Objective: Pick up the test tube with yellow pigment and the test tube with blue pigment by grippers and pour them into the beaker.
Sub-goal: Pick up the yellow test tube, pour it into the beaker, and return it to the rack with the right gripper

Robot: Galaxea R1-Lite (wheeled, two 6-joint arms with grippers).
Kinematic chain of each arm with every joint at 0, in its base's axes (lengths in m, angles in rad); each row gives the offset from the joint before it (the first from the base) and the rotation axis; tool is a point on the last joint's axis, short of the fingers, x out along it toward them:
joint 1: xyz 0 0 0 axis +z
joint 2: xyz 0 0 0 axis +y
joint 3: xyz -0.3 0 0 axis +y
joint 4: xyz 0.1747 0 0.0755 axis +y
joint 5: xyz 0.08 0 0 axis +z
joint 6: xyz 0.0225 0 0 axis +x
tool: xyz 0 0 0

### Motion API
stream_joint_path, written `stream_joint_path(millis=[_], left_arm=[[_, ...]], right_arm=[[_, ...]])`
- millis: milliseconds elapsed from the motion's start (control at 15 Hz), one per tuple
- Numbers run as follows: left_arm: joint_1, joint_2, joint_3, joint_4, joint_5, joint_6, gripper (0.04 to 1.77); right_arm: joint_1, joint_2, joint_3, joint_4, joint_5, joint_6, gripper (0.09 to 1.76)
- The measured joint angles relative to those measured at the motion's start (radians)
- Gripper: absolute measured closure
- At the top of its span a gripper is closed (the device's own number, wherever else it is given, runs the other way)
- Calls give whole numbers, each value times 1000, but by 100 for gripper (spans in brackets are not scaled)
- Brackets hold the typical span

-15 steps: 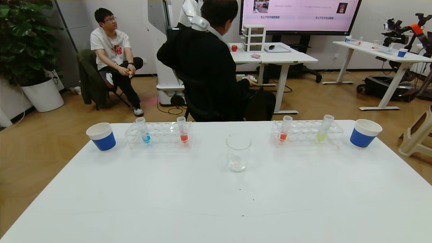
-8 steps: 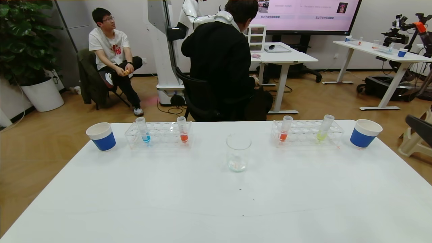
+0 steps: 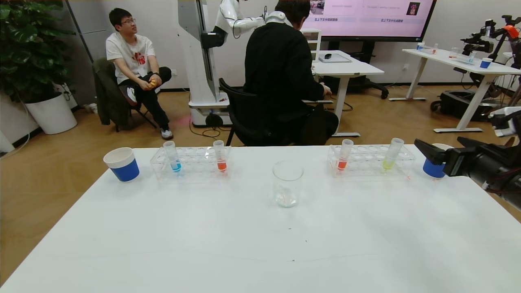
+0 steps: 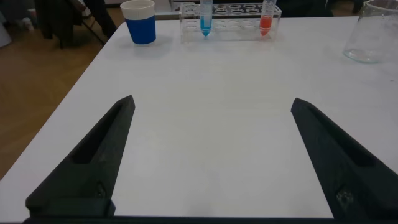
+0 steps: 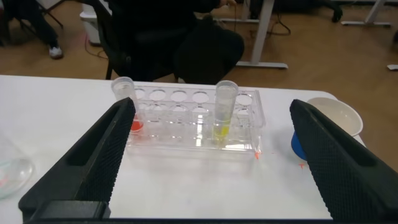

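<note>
The test tube with yellow pigment (image 3: 390, 156) stands in the right clear rack (image 3: 368, 167). In the right wrist view the tube (image 5: 224, 115) is straight ahead between my open fingers. My right gripper (image 3: 441, 151) (image 5: 212, 104) is open and empty, hovering to the right of that rack. The test tube with blue pigment (image 3: 172, 156) (image 4: 205, 15) stands in the left rack (image 3: 191, 165). The beaker (image 3: 287, 184) (image 4: 373, 31) stands mid-table between the racks. My left gripper (image 4: 211, 102) is open and empty over the near left of the table, out of the head view.
Each rack also holds an orange-tipped tube (image 3: 220, 156) (image 3: 344, 156). A blue-and-white paper cup (image 3: 122, 164) stands at the far left. Another (image 3: 432, 167) at the far right is partly hidden behind my right gripper. People and desks are beyond the table's far edge.
My right arm has come into the head view from the right and now covers part of the right cup. The person in black beyond the table has shifted right.
</note>
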Motion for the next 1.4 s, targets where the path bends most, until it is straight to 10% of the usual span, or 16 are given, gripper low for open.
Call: stream_joint_path(millis=[533, 1400], left_arm=[[0, 0, 0, 0, 0, 0, 6], [0, 0, 0, 0, 0, 0, 6]], right_arm=[[-28, 419, -89, -346, 3, -3, 11], [-18, 681, -459, -287, 5, -3, 11]])
